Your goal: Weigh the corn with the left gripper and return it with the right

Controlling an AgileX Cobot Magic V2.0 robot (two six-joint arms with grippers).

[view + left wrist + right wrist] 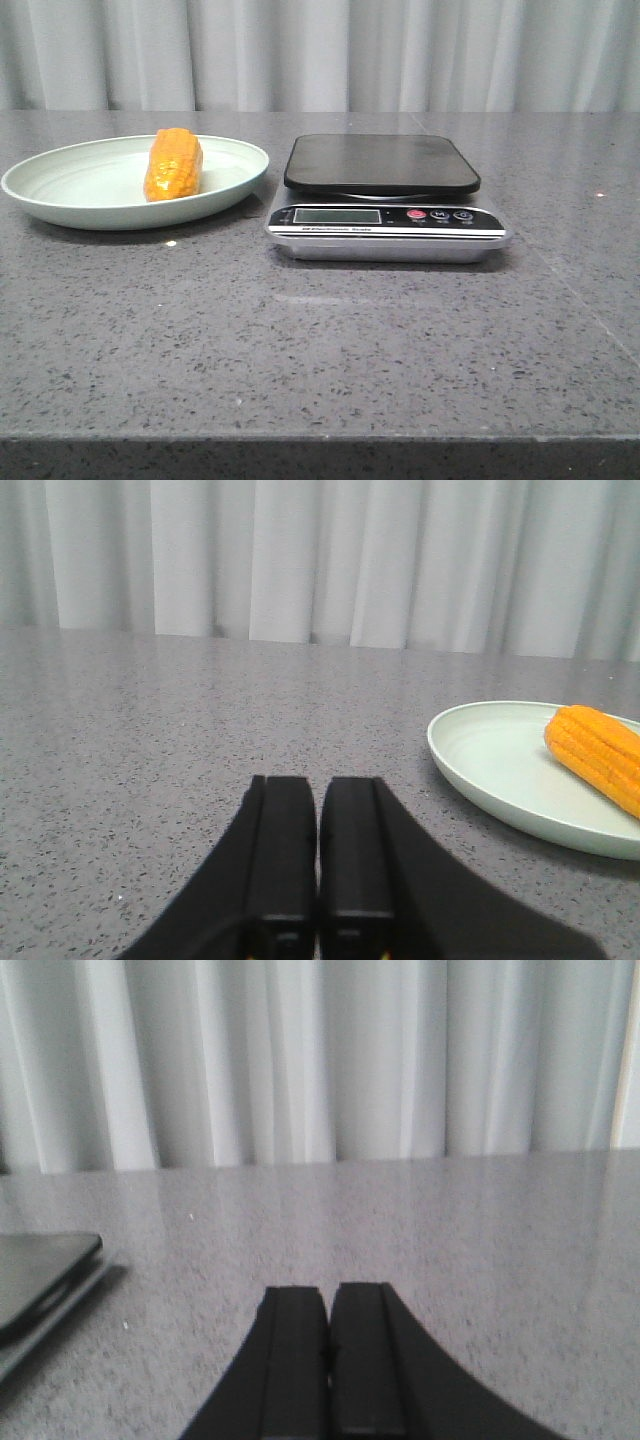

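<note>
The orange-yellow corn (173, 164) lies on the pale green plate (70, 180) at the left of the grey table. A kitchen scale (385, 195) with a bare black platform stands beside the plate, to its right. Neither gripper shows in the front view. In the left wrist view my left gripper (318, 780) is shut and empty, low over the table, with the plate (490, 760) and the corn (597, 752) ahead to one side. In the right wrist view my right gripper (329, 1289) is shut and empty, with a corner of the scale (40, 1280) at the edge.
A white curtain (320, 50) hangs behind the table. The table's front edge (320, 438) runs along the bottom of the front view.
</note>
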